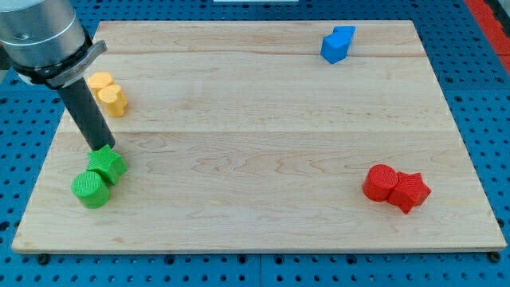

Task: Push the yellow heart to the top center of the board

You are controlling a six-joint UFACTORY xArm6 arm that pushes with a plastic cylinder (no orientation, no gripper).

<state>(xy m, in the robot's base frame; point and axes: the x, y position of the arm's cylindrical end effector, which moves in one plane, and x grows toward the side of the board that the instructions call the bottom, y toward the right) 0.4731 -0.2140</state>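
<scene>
Rod over the wooden board's point(263, 159) left side

My tip point(106, 149) seems to touch the green star block point(107, 163), below the yellow heart block point(108, 93), beside the green cylinder point(90, 189).

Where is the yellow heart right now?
The yellow heart sits near the board's upper left edge, above the green blocks, just right of my rod; my tip is below it.

Bright, even overhead light, pale wooden counter point(263, 119) evenly lit, soft short shadows hugging the red blocks point(396, 188) and green blocks point(99, 178), no glare, sharp focus throughout, slight perspective narrowing toward the view's top.
</scene>
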